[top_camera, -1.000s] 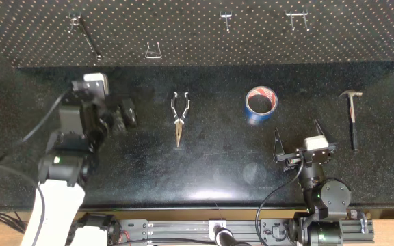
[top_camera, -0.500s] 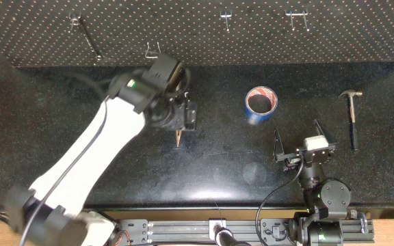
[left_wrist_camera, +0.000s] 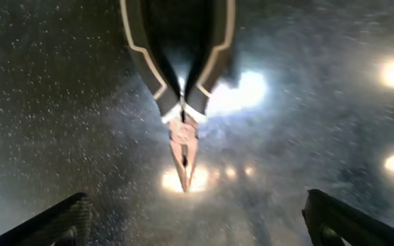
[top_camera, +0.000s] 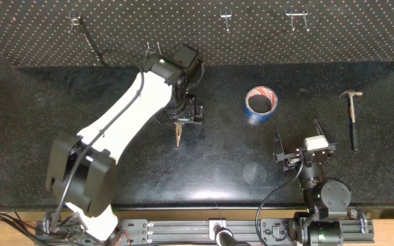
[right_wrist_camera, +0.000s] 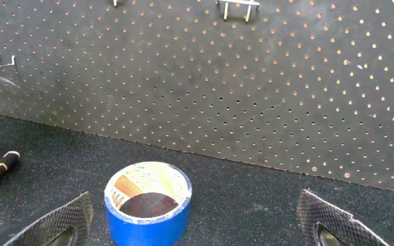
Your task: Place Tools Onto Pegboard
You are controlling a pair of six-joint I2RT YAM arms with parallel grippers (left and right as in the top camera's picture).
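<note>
Left gripper (left_wrist_camera: 198, 220) poised over black-handled steel needle-nose pliers (left_wrist_camera: 182, 140).
We find it spread wide; the pliers lie on the black table (top_camera: 217, 164), left of the blue tape roll (top_camera: 260, 104). The right gripper (top_camera: 297, 137), near that roll, is likewise spread.

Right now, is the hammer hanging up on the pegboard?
No, the hammer lies flat on the black table, below the pegboard.
</note>
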